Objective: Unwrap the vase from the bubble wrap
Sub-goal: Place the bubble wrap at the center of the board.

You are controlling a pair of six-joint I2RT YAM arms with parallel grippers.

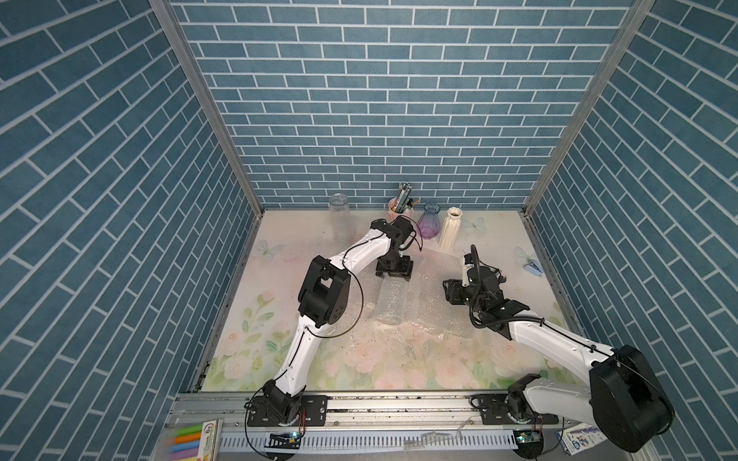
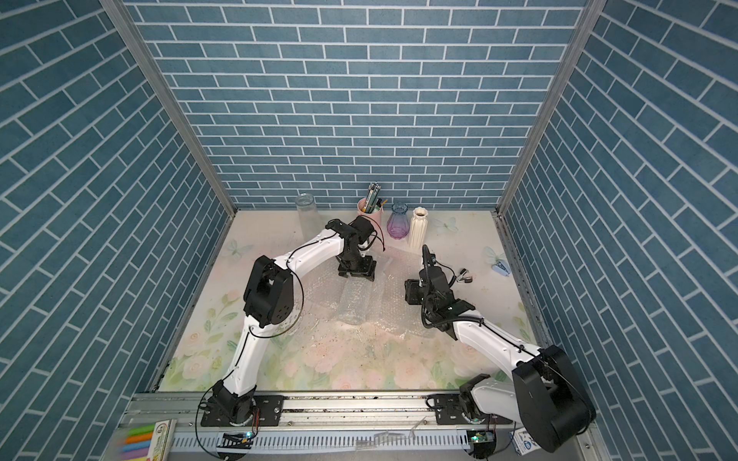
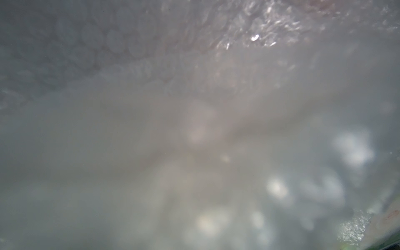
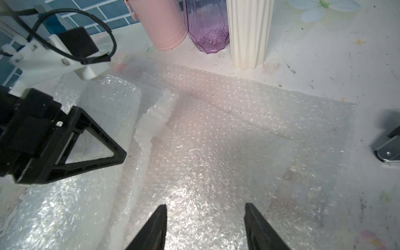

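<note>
Your left tool (image 1: 393,276) sits on the far end of the rolled bubble wrap (image 1: 391,307) mid-worktop (image 1: 359,359). Its camera is smothered, so I cannot tell its grip. Your right tool (image 4: 205,205) hangs open, empty, above the wrap's flattened part.

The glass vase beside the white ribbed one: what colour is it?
The glass vase is purple below, blue at the neck; best in a top view.

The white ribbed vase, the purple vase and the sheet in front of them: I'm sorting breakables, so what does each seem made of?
White ribbed vase: likely glazed ceramic, opaque cream with a soft sheen; plastic is possible.
Purple vase: faceted, see-through, tinted; glass or clear plastic.
Bubble wrap: thin clear plastic film, glossy, dotted with small air bubbles.
</note>
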